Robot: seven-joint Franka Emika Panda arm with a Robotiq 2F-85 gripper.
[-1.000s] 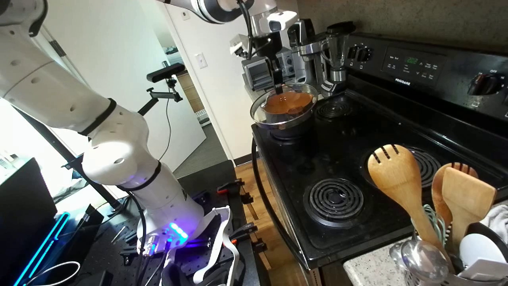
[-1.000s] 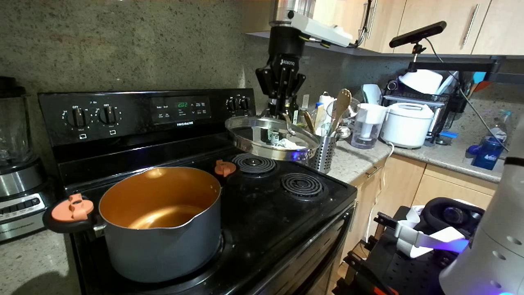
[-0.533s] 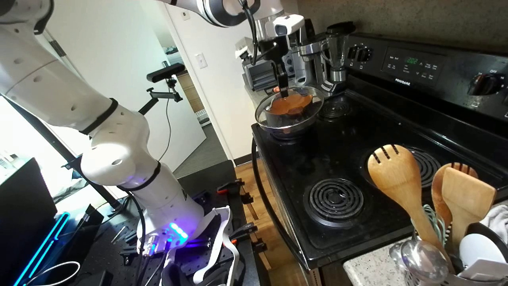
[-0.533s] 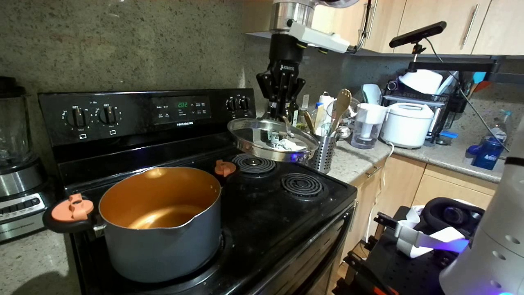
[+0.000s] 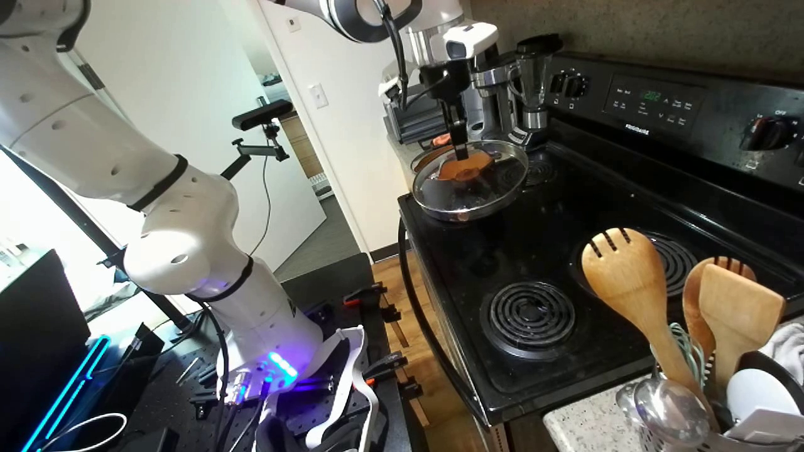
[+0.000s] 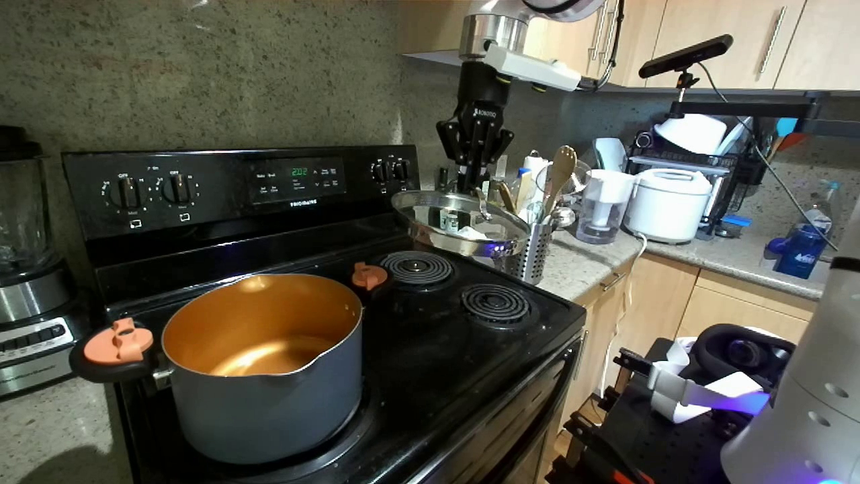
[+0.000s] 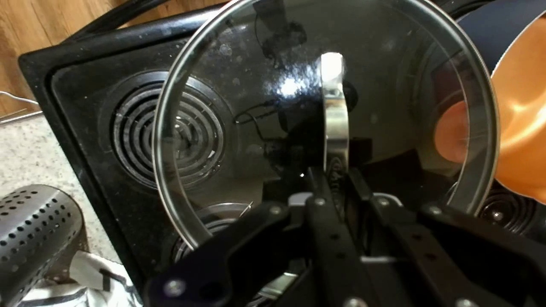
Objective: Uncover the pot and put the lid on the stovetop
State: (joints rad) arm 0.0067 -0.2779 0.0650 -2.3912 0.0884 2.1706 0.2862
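The clear glass lid (image 6: 463, 243) with its metal rim hangs in the air, looking slightly tilted. My gripper (image 7: 337, 175) is shut on the lid's metal strap handle (image 7: 335, 128); its fingers (image 7: 316, 179) stand on both sides of the strap. In an exterior view the gripper (image 6: 471, 183) points straight down onto the lid. The pot (image 6: 262, 417), grey outside and orange inside, stands uncovered on a burner, apart from the lid. Beneath the lid is the black stovetop (image 6: 430, 349). In an exterior view the pot is mostly seen through the lid (image 5: 468, 198).
A perforated metal utensil holder (image 6: 534, 254) with wooden spoons (image 5: 622, 254) stands on the counter beside the stove. The control panel (image 6: 282, 181) rises along the back. A coil burner (image 6: 496, 302) lies near the lid. A blender (image 5: 534, 94) stands past the pot's end.
My gripper and the lid in it have moved further from the pot, toward the utensil holder side. The pot has stayed in place, and the grip is unchanged.
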